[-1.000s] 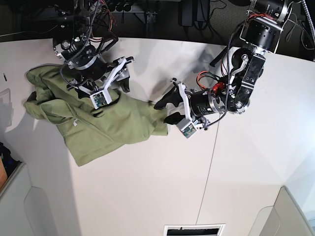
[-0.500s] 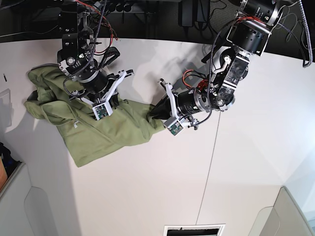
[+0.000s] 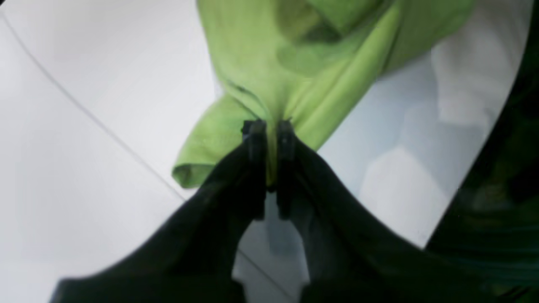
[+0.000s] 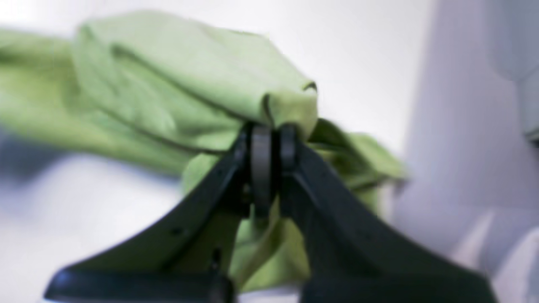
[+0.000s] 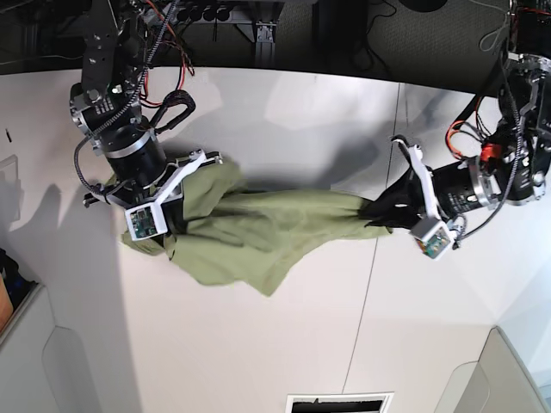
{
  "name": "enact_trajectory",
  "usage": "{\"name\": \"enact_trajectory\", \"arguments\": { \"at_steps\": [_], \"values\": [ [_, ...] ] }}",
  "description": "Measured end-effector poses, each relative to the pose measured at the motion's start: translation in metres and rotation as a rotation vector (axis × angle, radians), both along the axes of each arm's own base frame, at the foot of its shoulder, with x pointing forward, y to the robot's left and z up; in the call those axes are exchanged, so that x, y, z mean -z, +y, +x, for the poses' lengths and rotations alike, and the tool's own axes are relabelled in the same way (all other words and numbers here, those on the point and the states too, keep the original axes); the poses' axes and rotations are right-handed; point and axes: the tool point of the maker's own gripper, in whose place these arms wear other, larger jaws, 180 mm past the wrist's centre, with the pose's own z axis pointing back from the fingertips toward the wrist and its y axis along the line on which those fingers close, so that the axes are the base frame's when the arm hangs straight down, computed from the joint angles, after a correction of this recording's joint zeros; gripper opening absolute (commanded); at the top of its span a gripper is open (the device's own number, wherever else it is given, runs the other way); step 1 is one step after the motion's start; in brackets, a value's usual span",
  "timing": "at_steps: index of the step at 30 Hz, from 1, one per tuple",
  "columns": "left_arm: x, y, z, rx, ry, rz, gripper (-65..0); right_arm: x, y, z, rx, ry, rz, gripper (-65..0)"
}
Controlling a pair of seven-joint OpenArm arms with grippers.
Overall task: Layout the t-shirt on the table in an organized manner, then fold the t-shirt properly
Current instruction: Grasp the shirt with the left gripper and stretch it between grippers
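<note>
The olive-green t-shirt (image 5: 258, 237) hangs stretched in a band between my two grippers over the white table (image 5: 258, 344). At the base view's right, my left gripper (image 5: 376, 215) is shut on a bunched end of the cloth. In the left wrist view its black fingers pinch a fold of the t-shirt (image 3: 294, 63) at the left gripper (image 3: 269, 128). At the base view's left, my right gripper (image 5: 172, 225) is shut on the other end. In the right wrist view the right gripper (image 4: 273, 134) clamps a hemmed edge of the t-shirt (image 4: 168, 84). No tag shows.
A thin seam (image 5: 370, 284) crosses the tabletop just left of the left gripper. Grey panels sit at the bottom left (image 5: 52, 361) and bottom right (image 5: 508, 379) corners. A slotted vent (image 5: 340, 403) lies at the front edge. Cables and dark gear line the far edge (image 5: 258, 26).
Both grippers went from open to shut on the t-shirt. The left arm then pulled far to the base view's right, drawing the crumpled shirt out into a stretched band.
</note>
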Motion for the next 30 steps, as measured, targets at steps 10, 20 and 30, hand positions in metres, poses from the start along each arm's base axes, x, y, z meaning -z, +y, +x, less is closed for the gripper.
{"name": "enact_trajectory", "arguments": {
  "at_steps": [10,20,30],
  "values": [
    [-0.083,-0.01,0.008,0.03,-0.25,-0.042,-65.0,-0.014,-0.122,-0.003,0.314,-0.046,-0.043,-65.0],
    [0.037,-0.033,0.063,-0.061,0.092,-0.11,-37.7,0.048,-0.157,0.004,0.352,0.12,0.064,-21.8],
    [0.077,-0.01,0.069,-0.127,0.259,-0.129,-35.0,0.062,-0.142,-0.013,0.336,0.223,0.113,-21.8]
  ]
}}
